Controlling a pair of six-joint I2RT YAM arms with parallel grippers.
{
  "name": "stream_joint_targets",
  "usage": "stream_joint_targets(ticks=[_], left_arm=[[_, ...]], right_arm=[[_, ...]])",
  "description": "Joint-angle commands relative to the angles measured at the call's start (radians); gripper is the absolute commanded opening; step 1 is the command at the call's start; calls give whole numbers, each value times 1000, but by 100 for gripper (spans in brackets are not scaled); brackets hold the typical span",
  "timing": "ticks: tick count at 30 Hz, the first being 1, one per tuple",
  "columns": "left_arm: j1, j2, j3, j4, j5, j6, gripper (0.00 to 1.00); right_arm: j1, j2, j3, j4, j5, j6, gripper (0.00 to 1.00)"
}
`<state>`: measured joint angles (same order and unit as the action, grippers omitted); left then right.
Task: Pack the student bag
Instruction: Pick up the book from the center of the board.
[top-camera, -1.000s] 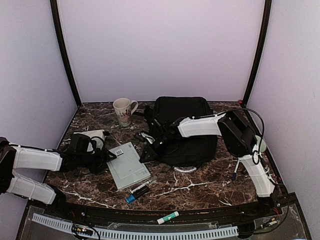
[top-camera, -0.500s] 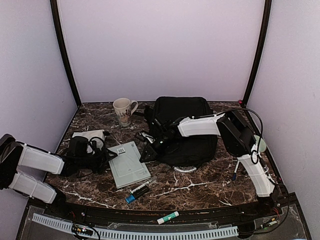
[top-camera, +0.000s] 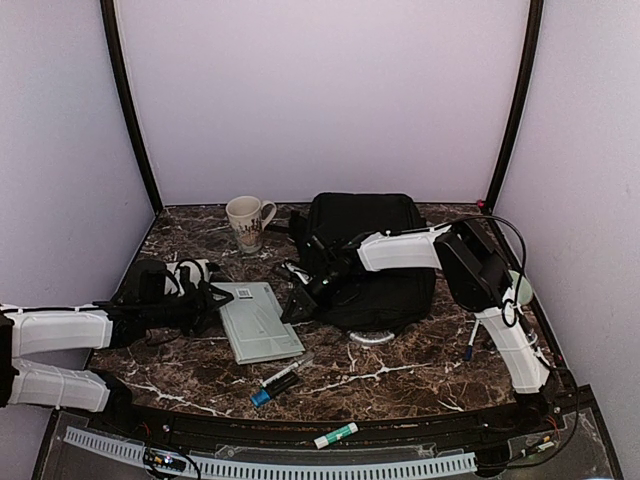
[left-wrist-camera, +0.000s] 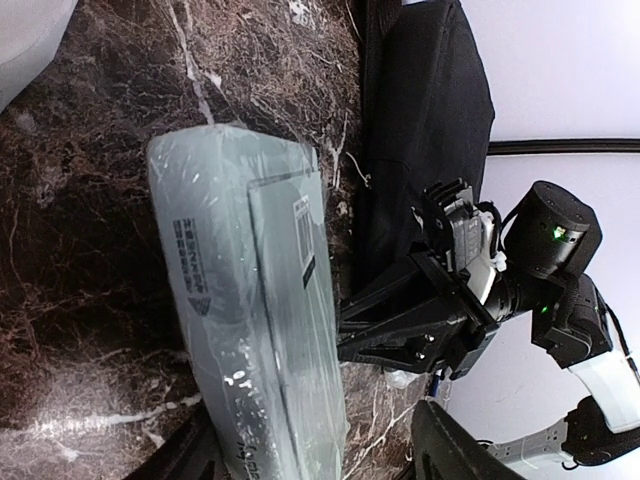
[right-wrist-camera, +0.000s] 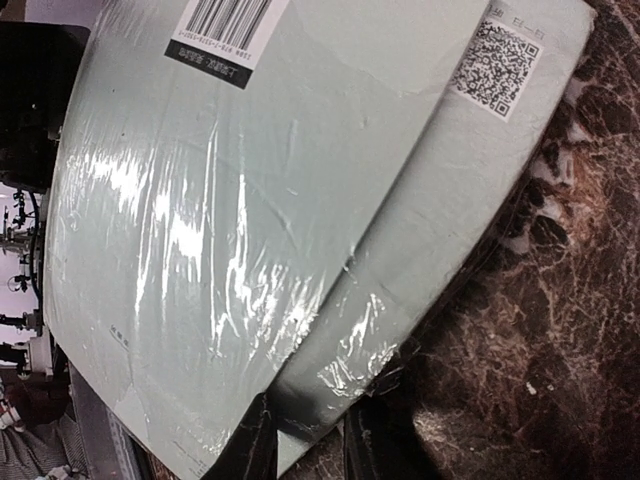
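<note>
Pale-green shrink-wrapped notebook (top-camera: 258, 320) has turned as my left hand (top-camera: 210, 302) swung in, open astride its edge, so pickup looks close. Large black fabric backpack (top-camera: 375, 250) sits just beside it. Right hand (top-camera: 298, 300) is at the notebook's edge; I cannot tell its grip.

1. Site type: robotics lab test cell, not a home, shop or office.
2. Enclosure: plain pale wall panels (top-camera: 320, 90) on 3 sides, w/ black frame posts (top-camera: 128, 110) at the rear corners.
3. Hardware: left arm (top-camera: 60, 330) & right arm (top-camera: 400, 252), white-shelled, mounted at near edge of a dark marble-look worktop (top-camera: 400, 375).
4. Wiring: exposed cable (top-camera: 515, 245) looped over right arm; white slotted cable duct (top-camera: 270, 466) along front edge, small wires beside it.
</note>
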<state>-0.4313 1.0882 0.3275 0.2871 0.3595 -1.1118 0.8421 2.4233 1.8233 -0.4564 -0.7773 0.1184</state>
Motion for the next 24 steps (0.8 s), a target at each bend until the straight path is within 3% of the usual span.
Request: stream_joint_targets(ticks=[1,9,24], left_arm=[[-20,4,41,95,102,-10,66],[-20,71,65,137,103,-16,56],[-22,109,95,129,105,-28,23]], right_arm=[[14,128,-54,-79,176,-18,23],[13,115,-60,-79,181,-23,23],[11,92,-69,-76,173,-23,24]])
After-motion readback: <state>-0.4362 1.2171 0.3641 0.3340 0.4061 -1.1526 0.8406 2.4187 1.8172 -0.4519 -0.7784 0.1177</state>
